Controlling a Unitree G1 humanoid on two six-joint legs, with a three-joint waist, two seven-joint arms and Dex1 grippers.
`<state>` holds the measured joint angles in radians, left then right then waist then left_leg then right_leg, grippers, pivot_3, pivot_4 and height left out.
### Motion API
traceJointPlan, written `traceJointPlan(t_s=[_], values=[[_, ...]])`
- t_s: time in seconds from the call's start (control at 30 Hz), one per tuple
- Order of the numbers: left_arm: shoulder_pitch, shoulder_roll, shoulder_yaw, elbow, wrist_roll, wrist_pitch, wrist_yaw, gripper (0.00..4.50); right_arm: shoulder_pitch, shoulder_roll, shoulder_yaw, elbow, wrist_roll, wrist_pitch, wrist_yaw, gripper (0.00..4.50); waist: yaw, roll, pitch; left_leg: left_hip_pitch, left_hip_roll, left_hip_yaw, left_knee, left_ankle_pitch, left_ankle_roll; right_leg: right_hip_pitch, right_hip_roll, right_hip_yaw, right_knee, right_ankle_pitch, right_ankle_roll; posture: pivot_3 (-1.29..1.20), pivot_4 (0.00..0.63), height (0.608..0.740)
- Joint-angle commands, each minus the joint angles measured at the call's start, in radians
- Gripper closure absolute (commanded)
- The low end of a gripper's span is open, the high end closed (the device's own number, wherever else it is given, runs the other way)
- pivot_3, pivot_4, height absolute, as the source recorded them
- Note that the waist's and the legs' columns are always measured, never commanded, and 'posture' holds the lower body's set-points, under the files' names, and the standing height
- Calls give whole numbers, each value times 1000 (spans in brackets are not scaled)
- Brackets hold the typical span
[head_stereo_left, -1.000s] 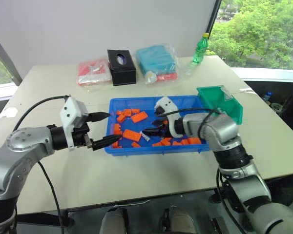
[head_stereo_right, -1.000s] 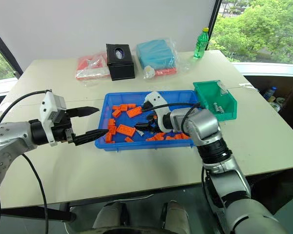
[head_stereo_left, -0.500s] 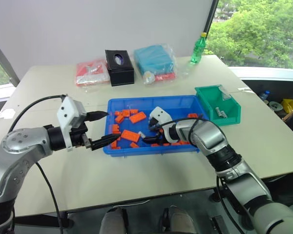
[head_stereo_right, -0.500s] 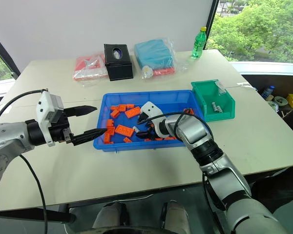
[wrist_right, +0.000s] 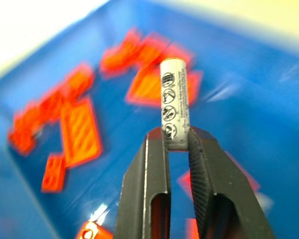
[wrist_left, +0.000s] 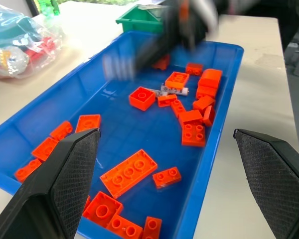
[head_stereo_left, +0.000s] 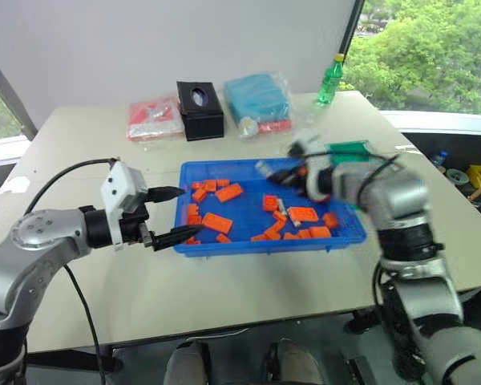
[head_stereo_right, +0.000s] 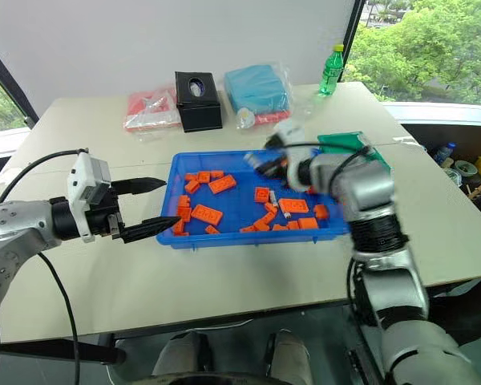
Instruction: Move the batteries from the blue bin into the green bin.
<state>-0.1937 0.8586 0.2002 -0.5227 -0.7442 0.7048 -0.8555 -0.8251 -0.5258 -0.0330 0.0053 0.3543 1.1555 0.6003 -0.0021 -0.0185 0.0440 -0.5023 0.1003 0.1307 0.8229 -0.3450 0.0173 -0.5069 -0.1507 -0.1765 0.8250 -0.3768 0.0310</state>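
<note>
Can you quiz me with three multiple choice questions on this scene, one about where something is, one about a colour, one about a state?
1. Where does the green bottle stand?
A. inside the blue bin
B. at the table's far edge, by the window
C. in the left gripper

2. What colour are the flat plastic blocks in the blue bin?
A. orange
B. yellow
C. white

3. What is the state of the right gripper?
A. wide open and empty
B. shut on an orange block
C. shut on a battery

Answers:
1. B, it stands beyond the teal package, near the glass.
2. A, every block in the tray is orange.
3. C, the right wrist view shows the battery pinched by its lower end between the two fingers.
</note>
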Motion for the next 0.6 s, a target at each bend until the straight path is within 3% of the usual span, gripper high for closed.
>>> traceJointPlan(t_s=[0.03, 0.2, 0.37, 0.6], values=[[-38, -13, -13, 7, 8, -33, -11, 0, -3, -92, -104, 41, -29, -17, -43, 4490, 4, 0, 0, 0, 0, 0, 0, 0, 0, 0, 0, 0, 0, 0, 0, 0, 150, 608], [-109, -62, -42, 34, 2, -30, 5, 0, 31, -197, -141, 140, -59, -79, -51, 4490, 7, -1, 0, 2, 0, 3, 0, 0, 0, 1, -1, 0, -2, -1, 0, 0, 150, 608], [-157, -90, -77, 52, 20, -40, 1, 0, 56, -219, -129, 255, -113, -169, -93, 4490, 3, -2, -1, 6, 0, 3, 0, 0, 0, 6, -1, 0, -2, 0, 1, 0, 150, 608], [-172, -99, -84, 53, 25, -38, 4, 0, 46, -191, -109, 307, -126, -267, -84, 973, -10, -2, -1, 6, 1, 2, 1, 0, 0, 4, -1, 0, -2, 0, 1, 0, 150, 608]])
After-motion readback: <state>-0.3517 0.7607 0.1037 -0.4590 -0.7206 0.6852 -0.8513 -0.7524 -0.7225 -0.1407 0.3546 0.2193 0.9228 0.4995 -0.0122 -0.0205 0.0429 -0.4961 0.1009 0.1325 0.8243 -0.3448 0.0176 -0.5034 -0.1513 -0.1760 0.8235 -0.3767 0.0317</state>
